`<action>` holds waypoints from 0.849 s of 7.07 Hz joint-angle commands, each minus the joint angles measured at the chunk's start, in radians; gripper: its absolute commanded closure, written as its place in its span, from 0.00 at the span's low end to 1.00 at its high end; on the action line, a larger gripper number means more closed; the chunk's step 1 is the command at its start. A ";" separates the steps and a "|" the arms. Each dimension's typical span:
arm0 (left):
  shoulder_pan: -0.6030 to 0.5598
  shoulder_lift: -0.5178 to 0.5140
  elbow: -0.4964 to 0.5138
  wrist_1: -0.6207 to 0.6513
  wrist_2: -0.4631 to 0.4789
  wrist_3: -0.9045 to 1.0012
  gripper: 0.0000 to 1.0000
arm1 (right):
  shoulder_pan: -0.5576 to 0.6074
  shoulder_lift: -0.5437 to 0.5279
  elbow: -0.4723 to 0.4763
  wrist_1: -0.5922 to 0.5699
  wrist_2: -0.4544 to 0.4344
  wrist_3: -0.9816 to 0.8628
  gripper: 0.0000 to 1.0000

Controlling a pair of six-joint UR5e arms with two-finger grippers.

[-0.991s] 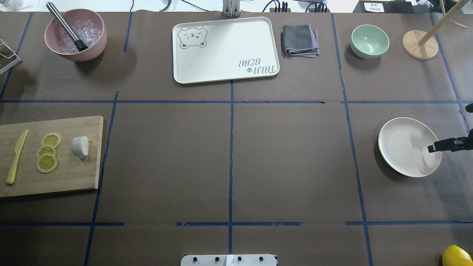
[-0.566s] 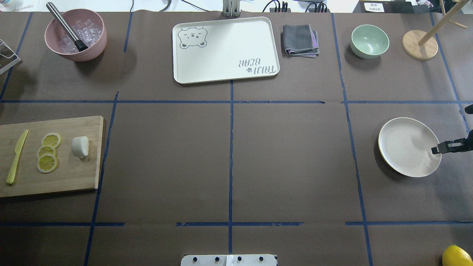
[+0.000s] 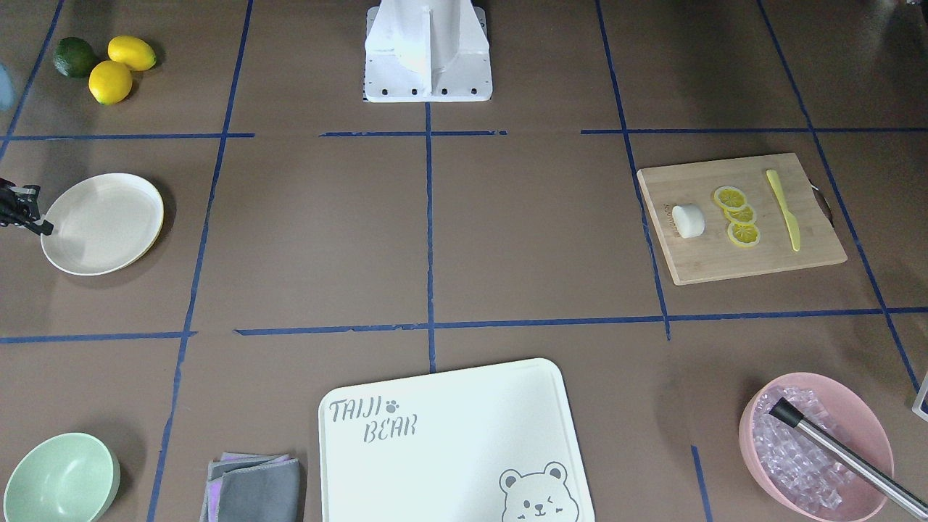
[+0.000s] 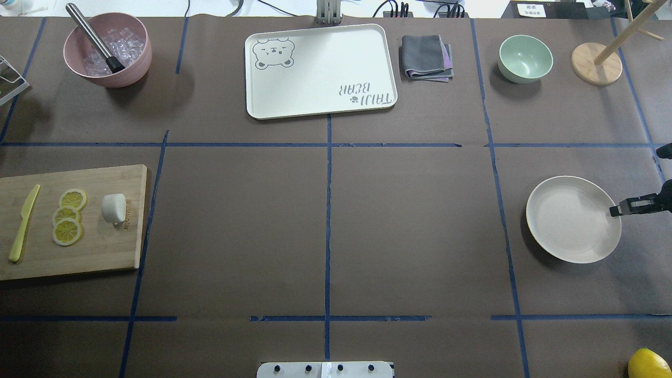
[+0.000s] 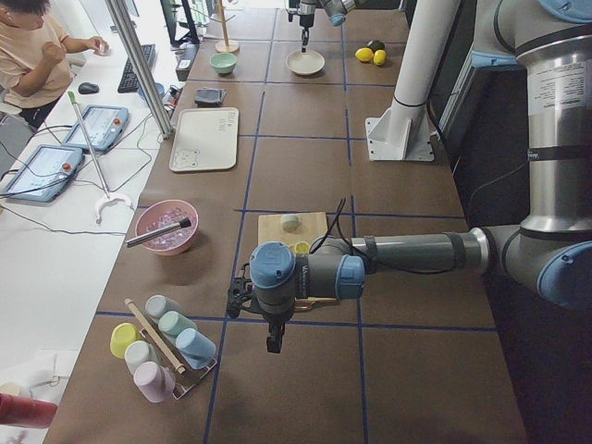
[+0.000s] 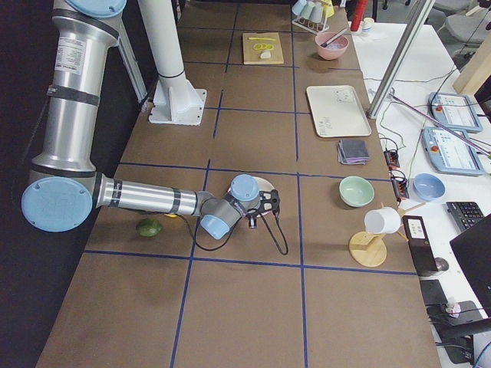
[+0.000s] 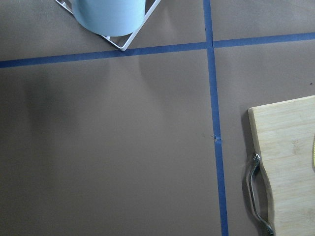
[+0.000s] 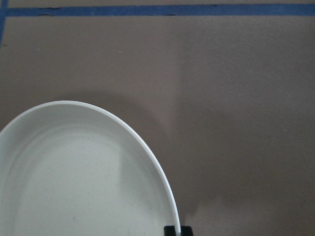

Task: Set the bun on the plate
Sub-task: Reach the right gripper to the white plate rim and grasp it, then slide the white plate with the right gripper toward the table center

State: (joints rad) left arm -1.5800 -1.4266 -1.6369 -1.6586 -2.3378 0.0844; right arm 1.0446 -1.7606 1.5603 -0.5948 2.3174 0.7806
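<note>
The plate is being clamped by its rim in the right gripper, so slipping or tipping is being risked; left gripper is empty, but whether it is open or closed cannot be told.

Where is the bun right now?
Overhead view, far left: the bun sits on the cutting board, just right of the lemon slices, far from the plate.

The overhead view looks down from behind the robot; the front-facing one looks down from across the table, robot base at 12 o'clock. Both share the plate, at 3 o'clock overhead, 9 o'clock opposite. 2 side views look along the table from its ends. The wrist cameras sit close: right over the plate's rim, left beside the wooden board.
</note>
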 commanded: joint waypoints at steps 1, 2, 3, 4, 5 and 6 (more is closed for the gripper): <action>0.000 0.000 0.000 0.000 0.000 0.000 0.00 | -0.009 0.062 0.073 -0.013 0.040 0.110 1.00; 0.000 -0.002 0.002 -0.001 0.000 0.000 0.00 | -0.065 0.137 0.076 -0.014 0.030 0.211 1.00; 0.000 -0.002 0.002 -0.001 0.000 0.000 0.00 | -0.133 0.226 0.075 -0.022 0.010 0.314 1.00; 0.000 -0.002 0.002 -0.001 0.000 0.000 0.00 | -0.170 0.348 0.076 -0.119 -0.019 0.409 1.00; 0.000 -0.002 0.002 -0.001 0.002 0.000 0.00 | -0.222 0.463 0.076 -0.246 -0.071 0.451 1.00; 0.000 -0.002 0.003 -0.001 0.002 0.000 0.00 | -0.297 0.558 0.076 -0.354 -0.163 0.486 1.00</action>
State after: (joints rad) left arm -1.5800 -1.4281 -1.6348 -1.6598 -2.3368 0.0844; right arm 0.8253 -1.3241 1.6363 -0.8202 2.2415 1.2131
